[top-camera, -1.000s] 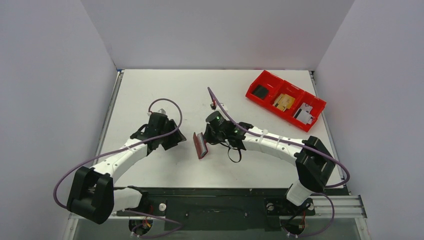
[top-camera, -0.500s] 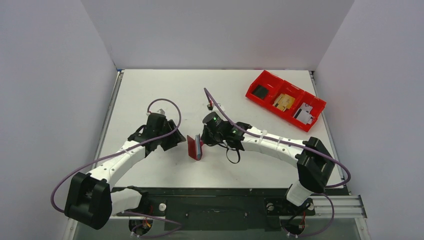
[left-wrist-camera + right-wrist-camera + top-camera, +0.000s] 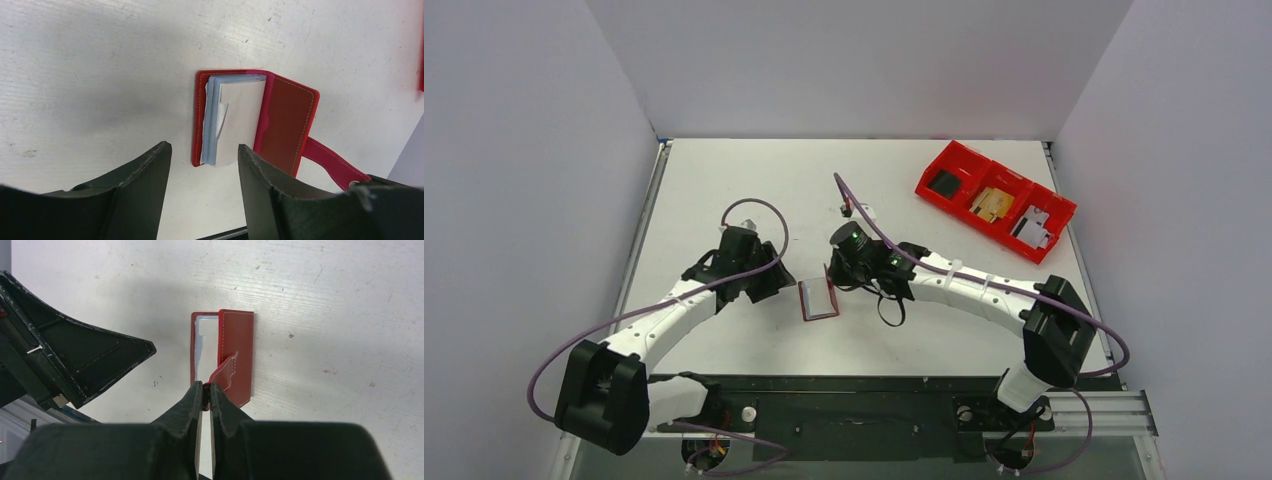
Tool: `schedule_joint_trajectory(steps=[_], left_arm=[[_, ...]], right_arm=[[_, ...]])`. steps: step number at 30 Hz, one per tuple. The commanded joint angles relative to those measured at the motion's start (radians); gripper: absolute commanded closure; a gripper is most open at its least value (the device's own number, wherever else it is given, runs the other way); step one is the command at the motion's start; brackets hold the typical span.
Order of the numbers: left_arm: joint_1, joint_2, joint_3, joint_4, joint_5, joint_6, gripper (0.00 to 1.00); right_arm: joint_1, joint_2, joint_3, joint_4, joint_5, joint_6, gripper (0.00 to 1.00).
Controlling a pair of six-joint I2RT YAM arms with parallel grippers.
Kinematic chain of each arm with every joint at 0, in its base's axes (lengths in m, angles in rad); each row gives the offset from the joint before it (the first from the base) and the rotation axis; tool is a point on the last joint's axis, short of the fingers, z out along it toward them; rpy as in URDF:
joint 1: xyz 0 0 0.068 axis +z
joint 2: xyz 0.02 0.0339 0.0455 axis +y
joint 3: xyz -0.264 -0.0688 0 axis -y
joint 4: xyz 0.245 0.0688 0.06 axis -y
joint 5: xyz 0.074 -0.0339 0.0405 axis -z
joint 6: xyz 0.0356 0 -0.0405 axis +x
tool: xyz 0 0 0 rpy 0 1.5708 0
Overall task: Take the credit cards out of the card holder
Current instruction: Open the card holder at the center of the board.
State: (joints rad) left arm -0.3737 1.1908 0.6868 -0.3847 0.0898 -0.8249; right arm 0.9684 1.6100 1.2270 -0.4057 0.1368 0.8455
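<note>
The dark red card holder lies on the white table between the two arms, its cover lifted. In the left wrist view the card holder is open like a book and a stack of pale blue-grey credit cards sits in its left half. My right gripper is shut on the holder's red strap and holds the cover up. My left gripper is open and empty, just short of the cards' near edge. In the top view it is left of the holder.
A bright red three-compartment bin with small items stands at the back right. The right arm's small pale camera sits behind the right gripper. The right arm's purple cable loops over the table's middle.
The right gripper has swung the holder from standing on edge to lying open on the table, cover pulled back by the strap. The left gripper has stayed close beside it.
</note>
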Motion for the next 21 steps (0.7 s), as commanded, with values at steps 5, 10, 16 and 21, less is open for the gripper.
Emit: schedule_joint_trajectory(steps=[5, 10, 16, 21], left_arm=[[-0.039, 0.084, 0.019, 0.084, 0.032, 0.017, 0.52], [-0.070, 0.146, 0.029, 0.118, 0.037, 0.004, 0.52], [-0.105, 0.207, 0.062, 0.128, 0.022, -0.002, 0.56], [-0.125, 0.242, 0.078, 0.126, 0.011, -0.001, 0.59]], right_arm=[[-0.076, -0.119, -0.157, 0.001, 0.095, -0.012, 1.00], [-0.112, -0.129, -0.248, 0.012, 0.125, -0.043, 1.00], [-0.152, -0.097, -0.297, 0.053, 0.119, -0.067, 1.00], [-0.169, -0.033, -0.308, 0.101, 0.101, -0.077, 1.00]])
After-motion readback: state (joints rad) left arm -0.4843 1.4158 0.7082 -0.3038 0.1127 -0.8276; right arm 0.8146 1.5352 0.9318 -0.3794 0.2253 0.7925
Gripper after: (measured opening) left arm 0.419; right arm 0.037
